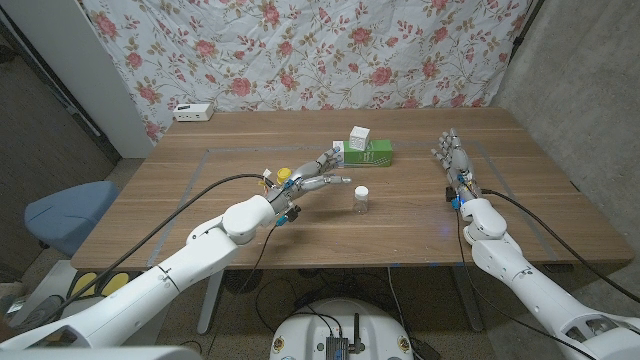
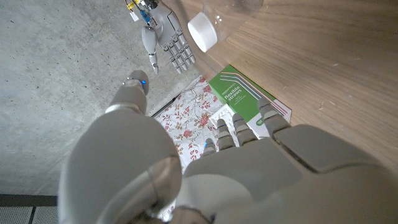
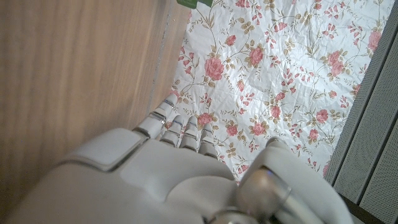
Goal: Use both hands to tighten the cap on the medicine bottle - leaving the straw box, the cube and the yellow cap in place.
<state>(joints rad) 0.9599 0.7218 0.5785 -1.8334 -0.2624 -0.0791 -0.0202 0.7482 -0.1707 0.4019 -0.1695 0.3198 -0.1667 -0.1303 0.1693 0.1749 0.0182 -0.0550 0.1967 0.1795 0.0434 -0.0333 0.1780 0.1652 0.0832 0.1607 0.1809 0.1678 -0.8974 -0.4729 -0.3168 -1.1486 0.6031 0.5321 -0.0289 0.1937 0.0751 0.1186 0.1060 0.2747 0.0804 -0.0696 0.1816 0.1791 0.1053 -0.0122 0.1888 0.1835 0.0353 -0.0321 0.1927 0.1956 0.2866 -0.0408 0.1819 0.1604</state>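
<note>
1. I see a white cloth with red roses and green leaves (image 1: 300, 60) hanging behind the brown wooden table (image 1: 250, 140).
2. A grey textured wall (image 1: 585, 90) stands at one side.
3. A round blue padded stool (image 1: 65, 212) sits on the dark floor (image 1: 40, 130).

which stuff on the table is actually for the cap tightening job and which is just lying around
For the job:
medicine bottle
its white cap
left hand
right hand

Lying about:
straw box
cube
yellow cap
white power strip
</note>
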